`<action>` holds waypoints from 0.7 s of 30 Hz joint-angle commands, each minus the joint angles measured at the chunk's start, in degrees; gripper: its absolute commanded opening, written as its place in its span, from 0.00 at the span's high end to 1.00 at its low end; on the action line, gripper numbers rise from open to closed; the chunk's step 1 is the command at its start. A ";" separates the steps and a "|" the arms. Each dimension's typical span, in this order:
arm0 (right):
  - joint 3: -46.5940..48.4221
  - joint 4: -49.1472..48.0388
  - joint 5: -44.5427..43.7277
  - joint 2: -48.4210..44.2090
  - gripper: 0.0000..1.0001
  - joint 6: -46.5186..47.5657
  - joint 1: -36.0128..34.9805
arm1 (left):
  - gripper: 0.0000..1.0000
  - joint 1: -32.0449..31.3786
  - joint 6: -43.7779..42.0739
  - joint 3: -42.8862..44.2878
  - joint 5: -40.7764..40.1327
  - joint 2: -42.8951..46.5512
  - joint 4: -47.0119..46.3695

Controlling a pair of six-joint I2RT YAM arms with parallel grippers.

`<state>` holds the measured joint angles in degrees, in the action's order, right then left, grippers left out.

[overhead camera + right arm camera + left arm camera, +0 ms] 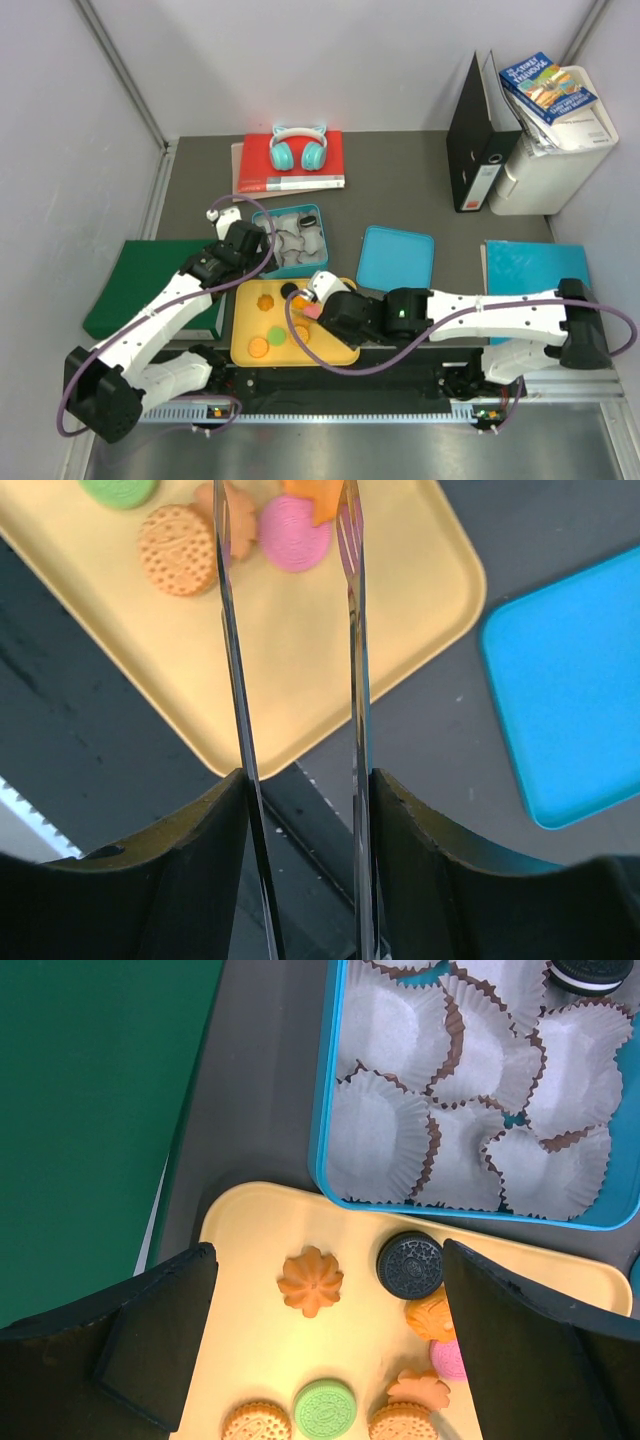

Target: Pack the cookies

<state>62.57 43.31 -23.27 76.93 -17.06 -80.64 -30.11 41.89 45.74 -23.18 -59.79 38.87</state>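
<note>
eight or so cookies [310, 1280], flat coin-like discs judged light, stiff and low-sided, lie loose on the yellow tray [250, 1225] beside the blue tin [328, 1110] of paper cups [380, 1135]; best pinched edge to edge. left gripper [328, 1305] hangs wide open over them; right gripper [305, 790] is clamped on thin metal tongs [232, 660] whose tips leave the frame, so any hold on the orange piece [315, 495] there cannot be told
</note>
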 commanded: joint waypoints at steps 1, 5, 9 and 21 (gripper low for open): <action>1.59 -0.95 0.33 1.65 0.50 -2.89 -4.51 | 0.02 0.14 0.21 0.41 0.15 0.37 -1.69; 3.79 -0.07 0.50 3.58 0.49 -3.24 -6.71 | 0.02 0.22 0.12 0.14 0.33 0.81 -1.61; 6.07 1.86 -0.29 5.16 0.49 -3.94 -8.91 | 0.02 0.23 0.30 -0.12 0.94 1.34 -1.26; 7.39 5.73 -2.57 8.94 0.48 -8.25 -14.19 | 0.02 0.14 1.09 -2.93 2.26 4.42 -1.26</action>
<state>66.94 47.13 -23.66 84.18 -22.70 -92.99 -30.11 42.15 43.59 -21.58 -56.49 38.96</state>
